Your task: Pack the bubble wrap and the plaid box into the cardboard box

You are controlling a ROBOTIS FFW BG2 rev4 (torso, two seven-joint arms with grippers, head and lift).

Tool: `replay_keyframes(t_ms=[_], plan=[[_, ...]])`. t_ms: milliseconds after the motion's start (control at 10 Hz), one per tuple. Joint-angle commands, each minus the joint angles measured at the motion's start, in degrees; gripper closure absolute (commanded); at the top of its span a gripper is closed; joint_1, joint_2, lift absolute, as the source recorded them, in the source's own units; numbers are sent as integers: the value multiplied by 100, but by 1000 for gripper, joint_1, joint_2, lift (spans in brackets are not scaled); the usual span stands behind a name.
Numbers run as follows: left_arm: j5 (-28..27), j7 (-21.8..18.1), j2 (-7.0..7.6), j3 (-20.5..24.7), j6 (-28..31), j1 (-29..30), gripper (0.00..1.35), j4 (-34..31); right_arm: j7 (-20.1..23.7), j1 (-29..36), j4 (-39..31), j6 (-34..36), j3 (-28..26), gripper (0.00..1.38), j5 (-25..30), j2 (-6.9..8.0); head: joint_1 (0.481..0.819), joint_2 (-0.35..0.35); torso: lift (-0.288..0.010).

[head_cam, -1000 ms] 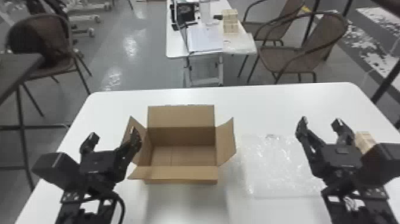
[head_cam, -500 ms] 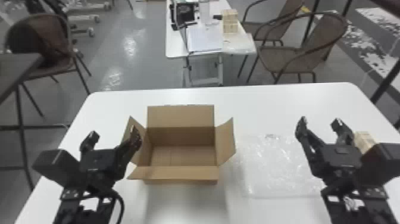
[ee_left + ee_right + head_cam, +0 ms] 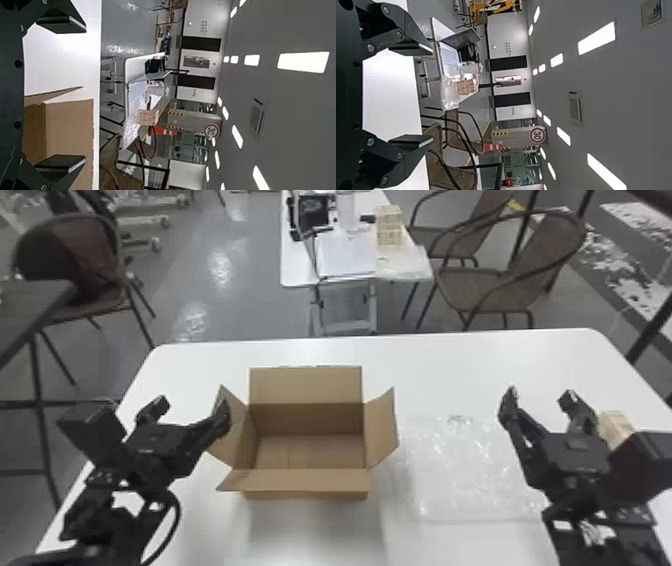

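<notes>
Left jaws wide open, right part open, empty on left gripper [image 3: 191,409] and right gripper [image 3: 540,395] – nothing packed yet – probably lower onto bubble wrap [image 3: 465,475] next.

The cardboard box [image 3: 305,386] is of light brown colour, with a darker brown inside. The bubble wrap [image 3: 465,470] is transparent, with white shine. The plaid box [image 3: 616,427] has a pale beige colour. The surface [image 3: 450,355] is white, the fingers [image 3: 510,410] are black. The floor [image 3: 225,300] is grey, and the round sign [image 3: 211,130] is white with a red ring.
</notes>
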Motion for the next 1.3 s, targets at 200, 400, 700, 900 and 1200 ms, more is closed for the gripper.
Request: replay_keyframes(t_ms=[200, 400, 700, 900, 1200], plan=[[-183, -640, -120, 314, 695, -359, 154, 280, -1, -17, 25, 0, 26, 481, -19, -7, 695, 101, -99], [-209, -903, -112, 429, 1170, -535, 186, 272, -1, -26, 34, 0, 35, 481, -19, 2, 695, 101, -99], [-77, -1097, -112, 464, 1776, -658, 357, 263, -1, -35, 43, 0, 44, 481, -10, 2, 695, 101, -99], [-42, -1229, -94, 473, 2145, -728, 369, 280, -1, -35, 61, 0, 44, 481, -10, -7, 695, 95, -99], [186, -1167, -223, 446, 2189, -719, 1116, 289, -1, -35, 96, 0, 53, 481, -10, -7, 695, 85, -99]])
